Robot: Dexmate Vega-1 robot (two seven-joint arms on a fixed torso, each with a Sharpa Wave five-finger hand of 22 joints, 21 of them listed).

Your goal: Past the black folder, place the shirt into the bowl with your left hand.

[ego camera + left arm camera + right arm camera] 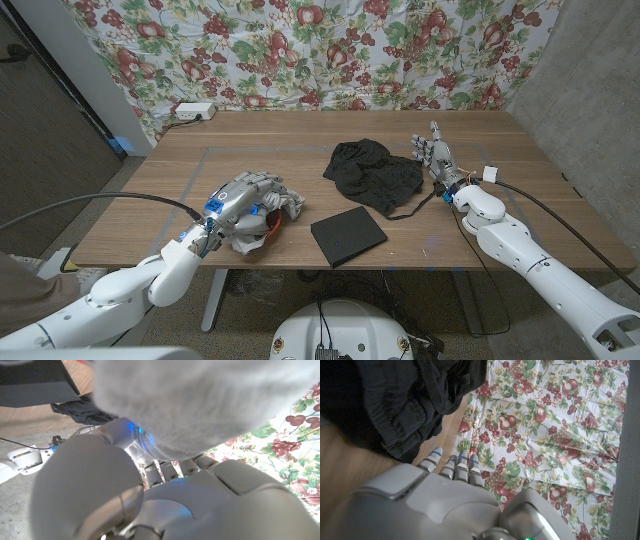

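Note:
A grey shirt (283,203) lies bunched over a red bowl (266,231) at the table's front left, left of the black folder (348,236). My left hand (240,199) sits on top of the shirt with its fingers curled into the cloth. In the left wrist view the grey shirt (200,400) hangs close over my left hand (165,495), and the black folder (35,382) lies beyond. My right hand (435,155) stands upright with fingers straight and apart, holding nothing, just right of a black garment (372,172). That black garment (395,400) lies beside my right hand (452,467).
A white power strip (192,110) lies at the table's back left corner. A thin black cable (412,209) runs from my right wrist along the black garment's edge. A floral cloth (330,50) hangs behind the table. Bare wood (470,240) shows at the front right.

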